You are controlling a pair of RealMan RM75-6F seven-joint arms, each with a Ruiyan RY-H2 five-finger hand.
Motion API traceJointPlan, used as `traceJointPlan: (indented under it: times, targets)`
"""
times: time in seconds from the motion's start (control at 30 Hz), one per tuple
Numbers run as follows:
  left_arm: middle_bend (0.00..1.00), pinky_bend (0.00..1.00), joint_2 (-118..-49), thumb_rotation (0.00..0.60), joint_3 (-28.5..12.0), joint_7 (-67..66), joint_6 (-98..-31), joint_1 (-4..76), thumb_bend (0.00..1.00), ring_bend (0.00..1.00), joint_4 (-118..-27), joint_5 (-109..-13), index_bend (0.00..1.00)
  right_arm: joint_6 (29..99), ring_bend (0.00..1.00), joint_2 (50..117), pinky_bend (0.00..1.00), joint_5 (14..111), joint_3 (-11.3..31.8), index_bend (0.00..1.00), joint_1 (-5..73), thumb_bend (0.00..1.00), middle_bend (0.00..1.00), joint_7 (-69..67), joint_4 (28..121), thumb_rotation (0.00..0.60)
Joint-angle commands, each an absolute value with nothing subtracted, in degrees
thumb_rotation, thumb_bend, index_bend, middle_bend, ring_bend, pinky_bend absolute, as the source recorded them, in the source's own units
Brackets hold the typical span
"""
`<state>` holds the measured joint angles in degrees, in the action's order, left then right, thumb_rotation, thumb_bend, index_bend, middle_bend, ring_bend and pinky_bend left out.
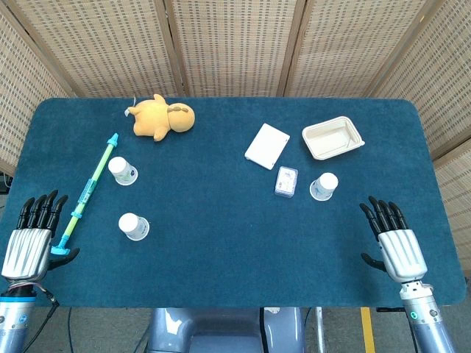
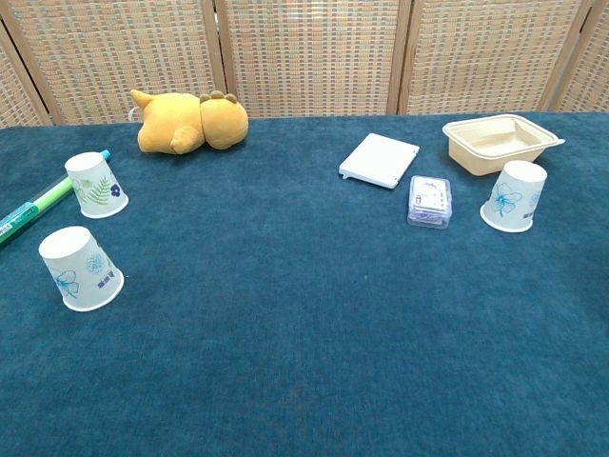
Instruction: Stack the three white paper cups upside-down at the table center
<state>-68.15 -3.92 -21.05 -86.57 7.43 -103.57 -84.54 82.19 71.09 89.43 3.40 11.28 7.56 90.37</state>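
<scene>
Both the left hand [image 1: 29, 239] and the right hand [image 1: 394, 239] rest spread and empty at the table's near edge. Two paper cups [image 1: 134, 226] [image 1: 122, 170] stand upside-down at the left beside the long toy syringe [image 1: 90, 191], and a third cup [image 1: 324, 186] just beside the small clear box [image 1: 286, 181]. I think a reaching hand can knock these neighbours or tip a light cup.

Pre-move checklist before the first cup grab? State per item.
1. Left hand free: ok, holds nothing, fingers apart.
2. Right hand free: ok, same.
3. All three cups upside-down: ok, far left cup, near left cup, right cup.
4. Table center free for stacking: ok.
5. Room around right cup: not ok, small box and tray close by.
6. Toy syringe near left hand: not ok.
</scene>
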Motion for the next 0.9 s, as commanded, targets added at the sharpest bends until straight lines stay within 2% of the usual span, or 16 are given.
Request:
traceJointPlan:
  times: [0.03, 0.9]
  targets:
    - [0.00, 0.00, -68.16, 0.600, -3.96, -21.09, -86.30, 7.56, 0.00, 0.00, -103.48, -84.39, 0.00, 82.05, 0.00, 71.15, 0.10, 89.37, 3.42, 0.00, 11.35, 0.00, 0.00, 7.65, 90.22, 0.600]
    - [0.00, 0.00, -68.11, 0.600, -3.94, -22.26, -85.81, 7.76, 0.00, 0.00, -104.23, -83.86, 0.00, 82.13, 0.00, 70.85, 0.10, 89.35, 3.57, 0.00, 11.28, 0.00, 0.00, 6.57, 89.95, 0.600]
